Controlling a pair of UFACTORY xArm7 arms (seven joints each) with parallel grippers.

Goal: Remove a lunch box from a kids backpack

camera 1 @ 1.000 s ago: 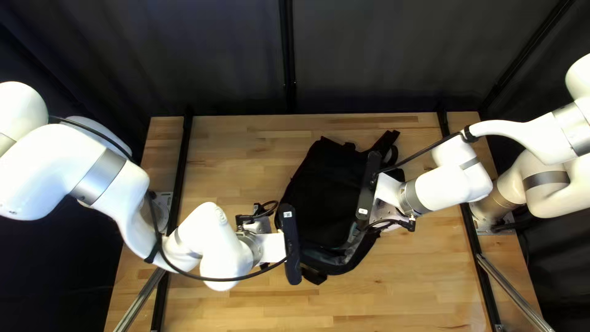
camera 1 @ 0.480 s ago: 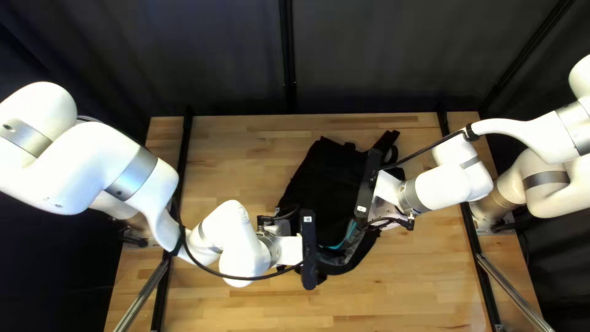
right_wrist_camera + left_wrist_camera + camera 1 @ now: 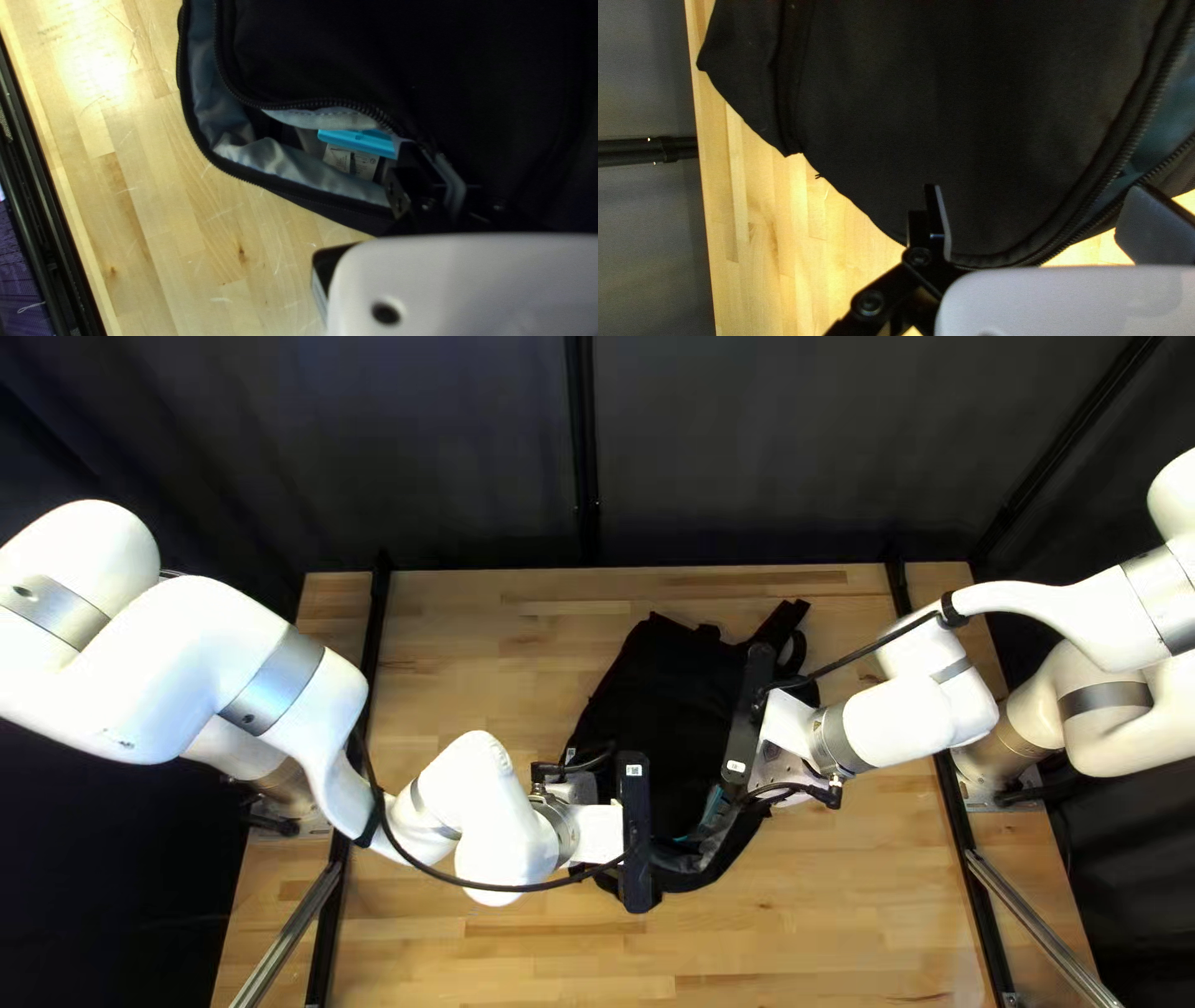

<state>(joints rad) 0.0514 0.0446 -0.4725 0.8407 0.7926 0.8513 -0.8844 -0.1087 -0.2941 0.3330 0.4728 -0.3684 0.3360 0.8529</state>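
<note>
Backpack (image 3: 679,709) unzipped on table (image 3: 473,647), blue item (image 3: 358,142) inside

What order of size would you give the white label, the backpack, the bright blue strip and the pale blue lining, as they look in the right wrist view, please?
1. Backpack
2. Pale blue lining
3. Bright blue strip and white label: too alike to rank.

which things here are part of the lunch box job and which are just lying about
For the job:
- black backpack, unzipped
- bright blue item inside it, possibly the lunch box

Just there:
- wooden table under the backpack
- dark curtain behind
- black side rails
</note>
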